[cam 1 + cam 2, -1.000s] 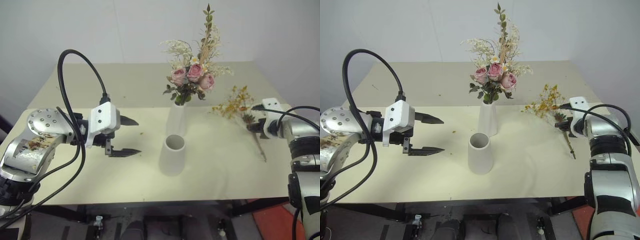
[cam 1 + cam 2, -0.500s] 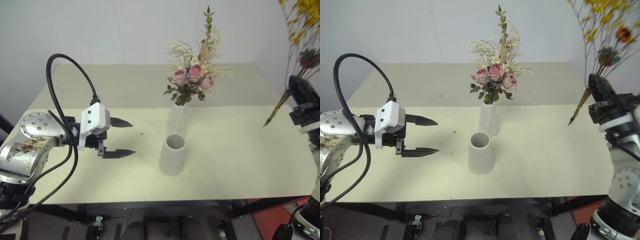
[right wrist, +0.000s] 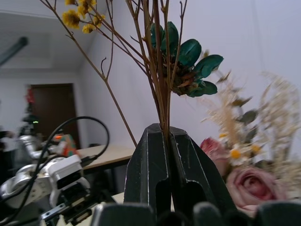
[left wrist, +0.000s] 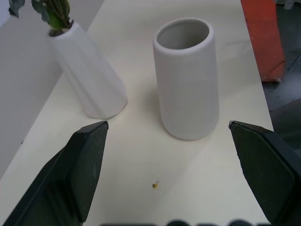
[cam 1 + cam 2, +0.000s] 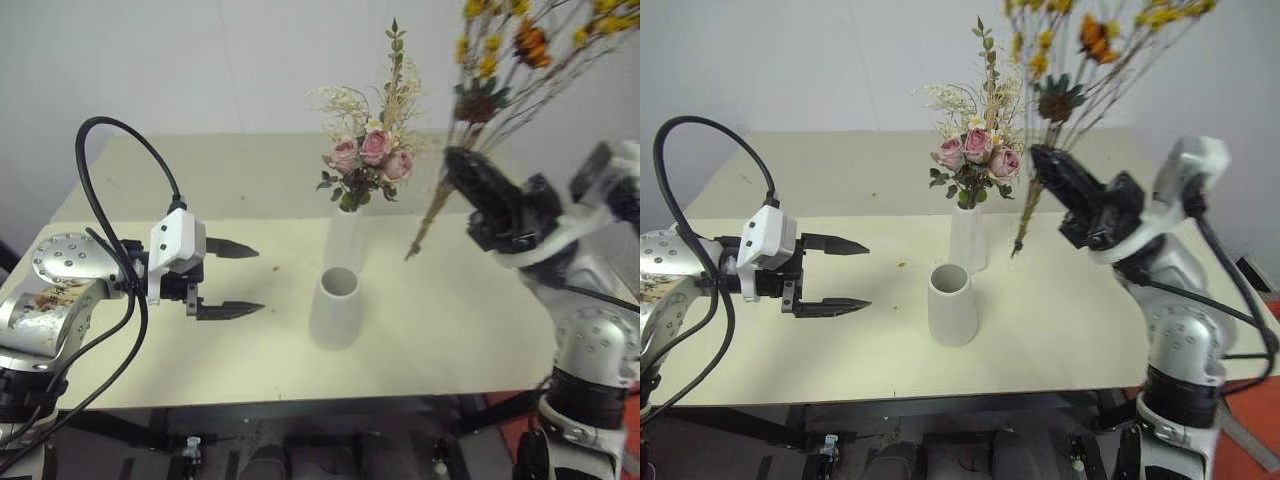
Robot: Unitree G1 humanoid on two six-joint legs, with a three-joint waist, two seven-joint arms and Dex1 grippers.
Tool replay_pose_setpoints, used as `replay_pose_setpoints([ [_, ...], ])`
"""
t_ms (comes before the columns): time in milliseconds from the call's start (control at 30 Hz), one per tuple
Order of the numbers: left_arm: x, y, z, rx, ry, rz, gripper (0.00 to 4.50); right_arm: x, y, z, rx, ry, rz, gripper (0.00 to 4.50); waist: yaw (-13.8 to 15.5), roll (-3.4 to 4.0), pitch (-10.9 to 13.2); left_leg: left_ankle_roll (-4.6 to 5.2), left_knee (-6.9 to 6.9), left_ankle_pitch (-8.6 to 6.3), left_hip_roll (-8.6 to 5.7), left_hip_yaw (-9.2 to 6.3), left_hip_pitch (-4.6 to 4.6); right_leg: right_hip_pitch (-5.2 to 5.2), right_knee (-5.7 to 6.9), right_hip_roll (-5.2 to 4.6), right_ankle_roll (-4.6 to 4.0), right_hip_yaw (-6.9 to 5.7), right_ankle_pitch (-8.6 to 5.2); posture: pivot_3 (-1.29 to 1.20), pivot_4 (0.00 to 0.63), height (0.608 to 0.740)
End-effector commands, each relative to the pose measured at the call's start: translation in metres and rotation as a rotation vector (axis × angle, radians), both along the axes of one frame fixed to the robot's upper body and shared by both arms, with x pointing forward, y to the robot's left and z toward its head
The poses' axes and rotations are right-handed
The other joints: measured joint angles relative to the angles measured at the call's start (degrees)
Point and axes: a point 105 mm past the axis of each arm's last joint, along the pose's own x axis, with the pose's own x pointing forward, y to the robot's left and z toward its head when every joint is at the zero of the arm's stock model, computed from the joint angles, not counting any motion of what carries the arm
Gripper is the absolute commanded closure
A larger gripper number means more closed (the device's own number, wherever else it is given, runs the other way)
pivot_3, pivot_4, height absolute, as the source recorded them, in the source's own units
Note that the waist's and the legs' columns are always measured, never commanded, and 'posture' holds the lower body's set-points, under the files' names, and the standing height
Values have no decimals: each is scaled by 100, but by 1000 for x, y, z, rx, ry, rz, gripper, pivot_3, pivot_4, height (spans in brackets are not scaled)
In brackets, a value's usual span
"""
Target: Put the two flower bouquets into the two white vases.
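1. Vases, count two. The tall slim vase point(image 5: 966, 240) is matte white, a narrow cone tapering to a small mouth. The short wide vase point(image 5: 952, 305) is matte white, a thick-walled tapered cylinder with a round open mouth, empty inside. They stand near each other at the middle of the table point(image 5: 840, 180), the short one in front.

2. Bouquets, count two. The pink rose bouquet point(image 5: 975, 160) sits in the tall slim vase: three pink roses, dark green leaves, pale feathery sprigs and one tall leafy stem (a small white daisy also shows in the right wrist view).

3. The yellow-orange bouquet point(image 5: 500, 60) is raised in the air to the right of the roses, above the table. It has thin brown branching stems, small yellow-orange blossoms and one teal-green leafy cluster. The cut stem ends hang below the grip, pointing down toward the table right of the tall vase.

4. The right gripper point(image 3: 167, 141) has smooth black fingers pressed together on the stems of the yellow-orange bouquet.

5. The left gripper point(image 5: 845, 275) has two black pointed fingers spread wide apart, holding nothing, left of the short wide vase and aimed toward it.

6. The table top is a smooth pale cream surface with a few small crumbs. No readable writing or labels.
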Motion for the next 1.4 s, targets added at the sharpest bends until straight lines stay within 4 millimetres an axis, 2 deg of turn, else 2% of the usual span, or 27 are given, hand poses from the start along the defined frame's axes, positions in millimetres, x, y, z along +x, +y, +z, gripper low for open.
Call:
replay_pose_setpoints([
  [33, -1, 2, 9, -15, -43, 19, 0, 3, 11, 4, -4, -61, 40, 4428, 7, 0, 0, -1, -1, 0, 0, 0, -4, -4, -1, 0, 13, 0, 8, 0, 150, 740],
  [300, -2, 6, 5, -20, -37, 48, 0, -1, 41, 5, 27, -78, 125, 4428, 5, 0, 0, -4, -11, -2, -3, 8, -46, -63, 8, -2, 13, 10, 12, 0, 150, 740],
  [600, 2, 4, 3, -41, -21, 49, 0, -5, 66, 1, 42, -77, 164, 4428, -4, 0, 0, -4, -11, -2, 8, 12, -40, -64, 12, 9, 3, 10, 18, 0, 150, 740],
  [833, 2, 2, 5, -43, -27, 44, 0, -7, 74, -10, 18, -42, 185, 4428, -3, 0, 0, -4, -11, -2, 9, 14, -40, -65, 11, 10, 2, 11, 18, 0, 150, 740],
  [1400, 6, 1, 8, -28, -49, 49, 0, -1, 77, -48, -1, -9, 163, 4428, -12, 0, 0, -4, -19, -2, 14, 19, -37, -67, 10, 14, -1, 14, 17, 0, 150, 740],
])
